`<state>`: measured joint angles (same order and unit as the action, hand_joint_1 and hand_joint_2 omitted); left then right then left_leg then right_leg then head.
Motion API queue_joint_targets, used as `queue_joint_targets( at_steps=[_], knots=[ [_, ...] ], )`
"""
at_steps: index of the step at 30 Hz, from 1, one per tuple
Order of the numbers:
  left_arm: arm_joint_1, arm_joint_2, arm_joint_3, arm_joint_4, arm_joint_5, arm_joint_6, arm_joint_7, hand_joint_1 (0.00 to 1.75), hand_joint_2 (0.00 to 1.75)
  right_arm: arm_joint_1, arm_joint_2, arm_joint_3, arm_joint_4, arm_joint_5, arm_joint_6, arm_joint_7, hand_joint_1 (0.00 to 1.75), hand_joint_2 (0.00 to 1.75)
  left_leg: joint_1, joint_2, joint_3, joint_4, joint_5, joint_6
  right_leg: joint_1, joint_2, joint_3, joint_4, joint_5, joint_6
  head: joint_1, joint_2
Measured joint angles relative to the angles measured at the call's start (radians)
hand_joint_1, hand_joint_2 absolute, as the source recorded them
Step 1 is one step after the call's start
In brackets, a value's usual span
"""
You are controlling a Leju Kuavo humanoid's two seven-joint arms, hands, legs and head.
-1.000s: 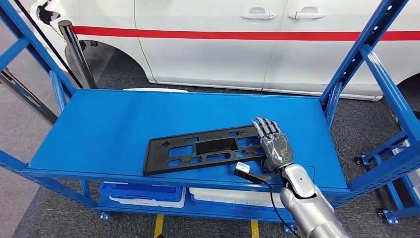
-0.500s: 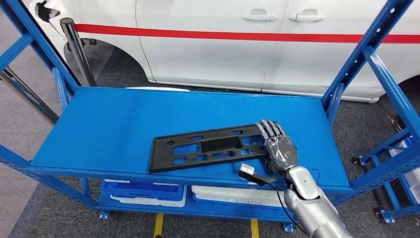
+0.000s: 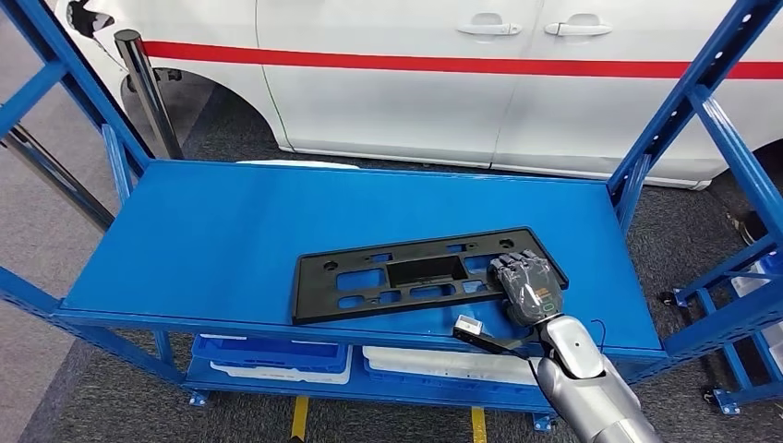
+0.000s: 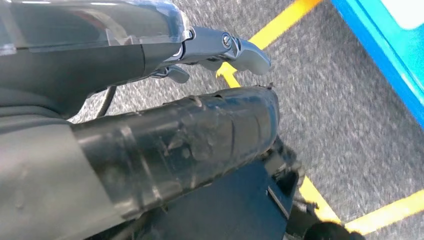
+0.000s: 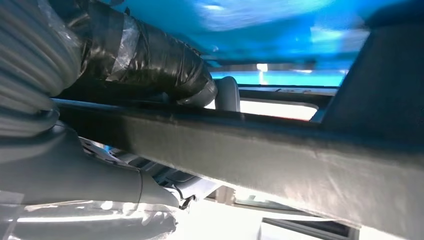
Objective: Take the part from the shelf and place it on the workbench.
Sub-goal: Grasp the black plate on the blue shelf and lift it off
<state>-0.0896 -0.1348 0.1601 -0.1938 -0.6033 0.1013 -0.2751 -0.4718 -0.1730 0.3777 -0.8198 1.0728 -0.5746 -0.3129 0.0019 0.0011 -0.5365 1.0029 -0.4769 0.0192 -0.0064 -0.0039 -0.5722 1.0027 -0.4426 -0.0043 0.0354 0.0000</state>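
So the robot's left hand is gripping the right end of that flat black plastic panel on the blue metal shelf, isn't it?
Not quite: it is the robot's right hand, not the left, gripping the right end of the flat black plastic panel on the blue metal shelf. The head view shows the silver arm coming in on the right.

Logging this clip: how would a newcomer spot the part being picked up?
Find the blue shelf in front of the white car. On its top level lies a long flat black plastic panel with cut-out slots, its right end under the right robot hand.
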Motion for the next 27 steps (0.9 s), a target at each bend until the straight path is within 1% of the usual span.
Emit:
queue_joint_targets(
  at_steps=[1, 2, 4, 5, 6, 7, 8, 9, 10, 11, 12, 14, 15, 16, 17, 18, 19, 20, 21, 22, 23, 24, 25, 26, 27],
  knots=[
    [0.000, 0.000, 0.002, 0.000, -0.002, 0.001, 0.000, 0.00, 0.00, 0.005, 0.000, -0.002, -0.011, -0.003, -0.010, 0.002, 1.75, 1.75, 0.000, 0.000, -0.009, 0.022, -0.017, -0.005, -0.004, -0.002, 0.003, -0.006, 0.003, -0.006, -0.002, 0.000],
    [0.001, 0.001, 0.004, 0.000, -0.004, 0.002, 0.000, 0.00, 0.00, 0.013, 0.000, -0.006, -0.024, -0.007, -0.022, 0.004, 1.75, 1.75, 0.002, -0.001, -0.028, 0.064, -0.044, -0.010, -0.008, -0.005, 0.005, -0.011, 0.005, -0.010, -0.003, 0.000],
    [0.002, 0.001, 0.011, 0.000, -0.006, 0.005, 0.000, 0.00, 0.00, 0.036, 0.001, -0.016, -0.055, -0.012, -0.046, 0.011, 1.75, 1.75, 0.007, -0.001, -0.091, 0.197, -0.111, -0.019, -0.008, -0.009, 0.003, -0.012, 0.006, -0.014, -0.005, 0.000],
    [0.004, 0.001, 0.014, 0.000, -0.007, 0.006, 0.000, 0.00, 0.00, 0.050, 0.002, -0.022, -0.075, -0.014, -0.055, 0.015, 1.75, 1.75, 0.010, -0.001, -0.120, 0.254, -0.131, -0.024, -0.008, -0.010, 0.002, -0.011, 0.006, -0.014, -0.005, 0.000],
    [0.006, 0.001, 0.016, 0.000, -0.007, 0.008, -0.001, 0.00, 0.00, 0.065, 0.004, -0.029, -0.098, -0.015, -0.063, 0.021, 1.75, 1.75, 0.012, -0.001, -0.136, 0.282, -0.132, -0.027, -0.008, -0.010, 0.001, -0.010, 0.005, -0.013, -0.005, 0.000],
    [0.008, 0.002, 0.019, 0.000, -0.007, 0.010, -0.001, 0.00, 0.00, 0.083, 0.008, -0.036, -0.126, -0.015, -0.070, 0.028, 1.75, 1.75, 0.013, -0.001, -0.132, 0.268, -0.111, -0.030, -0.009, -0.010, 0.001, -0.008, 0.003, -0.012, -0.005, 0.000],
    [0.010, 0.002, 0.022, 0.000, -0.007, 0.012, -0.002, 0.00, 0.00, 0.102, 0.012, -0.043, -0.155, -0.016, -0.076, 0.035, 1.75, 1.75, 0.015, 0.000, -0.110, 0.217, -0.075, -0.031, -0.010, -0.009, 0.001, -0.006, 0.001, -0.009, -0.005, 0.000],
    [0.010, 0.003, 0.024, 0.000, -0.007, 0.014, -0.003, 0.00, 0.00, 0.120, 0.018, -0.050, -0.189, -0.017, -0.081, 0.042, 1.75, 1.75, 0.017, 0.000, -0.079, 0.144, -0.036, -0.031, -0.011, -0.008, 0.000, -0.002, -0.002, -0.005, -0.005, 0.000],
    [0.010, 0.003, 0.026, 0.000, -0.007, 0.015, -0.005, 0.00, 0.00, 0.136, 0.024, -0.058, -0.224, -0.019, -0.087, 0.048, 1.75, 1.75, 0.016, 0.000, -0.050, 0.077, -0.008, -0.030, -0.010, -0.008, -0.002, 0.004, -0.006, 0.001, -0.005, 0.000],
    [0.010, 0.003, 0.029, 0.000, -0.007, 0.016, -0.006, 0.00, 0.00, 0.149, 0.031, -0.064, -0.257, -0.020, -0.091, 0.053, 1.75, 1.75, 0.015, -0.001, -0.032, 0.033, 0.007, -0.026, -0.010, -0.007, -0.006, 0.009, -0.008, 0.006, -0.005, 0.000],
    [0.011, 0.002, 0.031, 0.000, -0.007, 0.016, -0.007, 0.00, 0.00, 0.163, 0.038, -0.071, -0.296, -0.021, -0.096, 0.058, 1.75, 1.75, 0.013, -0.002, -0.025, 0.012, 0.010, -0.021, -0.008, -0.007, -0.010, 0.013, -0.010, 0.012, -0.004, 0.000],
    [0.014, 0.002, 0.038, 0.000, -0.007, 0.018, -0.009, 0.00, 0.00, 0.195, 0.053, -0.083, -0.374, -0.021, -0.102, 0.067, 1.75, 1.75, 0.010, -0.005, -0.026, 0.010, 0.009, -0.007, -0.007, -0.007, -0.013, 0.014, -0.010, 0.022, -0.004, 0.000],
    [0.016, 0.002, 0.040, 0.000, -0.006, 0.018, -0.010, 0.00, 0.00, 0.213, 0.061, -0.090, -0.418, -0.021, -0.104, 0.069, 1.75, 1.75, 0.011, -0.005, -0.026, 0.007, 0.010, 0.000, -0.009, -0.007, -0.014, 0.019, -0.015, 0.026, -0.003, 0.000],
    [0.019, 0.002, 0.042, 0.000, -0.006, 0.019, -0.012, 0.00, 0.00, 0.230, 0.070, -0.095, -0.458, -0.018, -0.107, 0.070, 1.75, 1.75, 0.011, -0.005, -0.024, 0.004, 0.012, 0.007, -0.011, -0.007, -0.021, 0.035, -0.028, 0.030, -0.003, 0.000],
    [0.020, 0.002, 0.043, 0.000, -0.006, 0.019, -0.015, 0.00, 0.00, 0.246, 0.080, -0.100, -0.499, -0.012, -0.109, 0.068, 1.75, 1.75, 0.013, -0.005, -0.022, 0.002, 0.013, 0.014, -0.013, -0.006, -0.038, 0.072, -0.052, 0.033, -0.003, 0.000],
    [0.021, 0.002, 0.045, 0.000, -0.006, 0.019, -0.018, 0.00, 0.00, 0.262, 0.090, -0.104, -0.537, -0.004, -0.111, 0.065, 1.75, 1.75, 0.013, -0.005, -0.021, 0.001, 0.013, 0.019, -0.014, -0.004, -0.064, 0.130, -0.084, 0.035, -0.003, 0.000],
    [0.020, 0.001, 0.046, 0.000, -0.006, 0.019, -0.021, 0.00, 0.00, 0.278, 0.100, -0.107, -0.571, 0.006, -0.113, 0.062, 1.75, 1.75, 0.012, -0.005, -0.021, 0.001, 0.012, 0.023, -0.014, -0.003, -0.098, 0.199, -0.116, 0.037, -0.003, 0.000],
    [0.021, 0.001, 0.048, 0.000, -0.007, 0.019, -0.024, 0.00, 0.00, 0.294, 0.111, -0.110, -0.602, 0.015, -0.114, 0.059, 1.75, 1.75, 0.011, -0.005, -0.021, 0.002, 0.011, 0.025, -0.014, -0.002, -0.130, 0.262, -0.138, 0.038, -0.003, 0.000],
    [0.022, 0.000, 0.050, 0.000, -0.007, 0.018, -0.025, 0.00, 0.00, 0.310, 0.121, -0.114, -0.633, 0.023, -0.115, 0.056, 1.75, 1.75, 0.011, -0.006, -0.021, 0.003, 0.009, 0.026, -0.014, -0.002, -0.150, 0.298, -0.141, 0.038, -0.003, 0.000],
    [0.023, 0.000, 0.053, 0.000, -0.007, 0.018, -0.027, 0.00, 0.00, 0.325, 0.131, -0.117, -0.661, 0.029, -0.115, 0.052, 1.75, 1.75, 0.010, -0.007, -0.019, 0.005, 0.007, 0.026, -0.014, -0.002, -0.153, 0.297, -0.126, 0.037, -0.003, 0.000],
    [0.024, 0.000, 0.055, 0.000, -0.007, 0.017, -0.028, 0.00, 0.00, 0.337, 0.140, -0.120, -0.688, 0.033, -0.115, 0.048, 1.75, 1.75, 0.009, -0.009, -0.017, 0.007, 0.003, 0.025, -0.014, -0.002, -0.136, 0.256, -0.093, 0.034, -0.003, 0.000],
    [0.026, 0.000, 0.058, 0.000, -0.007, 0.016, -0.030, 0.00, 0.00, 0.347, 0.147, -0.123, -0.714, 0.034, -0.115, 0.044, 1.75, 1.75, 0.009, -0.010, -0.014, 0.010, -0.001, 0.023, -0.013, -0.001, -0.106, 0.188, -0.054, 0.029, -0.003, 0.000],
    [0.027, 0.000, 0.060, 0.000, -0.007, 0.014, -0.033, 0.00, 0.00, 0.355, 0.154, -0.124, -0.735, 0.035, -0.115, 0.038, 1.75, 1.75, 0.008, -0.011, -0.012, 0.012, -0.006, 0.019, -0.010, -0.001, -0.075, 0.125, -0.028, 0.023, -0.003, 0.000],
    [0.028, -0.001, 0.063, 0.000, -0.007, 0.011, -0.037, 0.00, 0.00, 0.363, 0.161, -0.125, -0.755, 0.035, -0.115, 0.033, 1.75, 1.75, 0.006, -0.011, -0.012, 0.015, -0.010, 0.014, -0.007, 0.000, -0.052, 0.075, -0.013, 0.019, -0.003, 0.000],
    [0.028, -0.001, 0.065, 0.000, -0.007, 0.009, -0.041, 0.00, 0.00, 0.371, 0.170, -0.125, -0.773, 0.035, -0.115, 0.028, 1.75, 1.75, 0.005, -0.011, -0.013, 0.017, -0.012, 0.009, -0.004, 0.001, -0.040, 0.048, -0.010, 0.015, -0.003, 0.000]
  ],
)
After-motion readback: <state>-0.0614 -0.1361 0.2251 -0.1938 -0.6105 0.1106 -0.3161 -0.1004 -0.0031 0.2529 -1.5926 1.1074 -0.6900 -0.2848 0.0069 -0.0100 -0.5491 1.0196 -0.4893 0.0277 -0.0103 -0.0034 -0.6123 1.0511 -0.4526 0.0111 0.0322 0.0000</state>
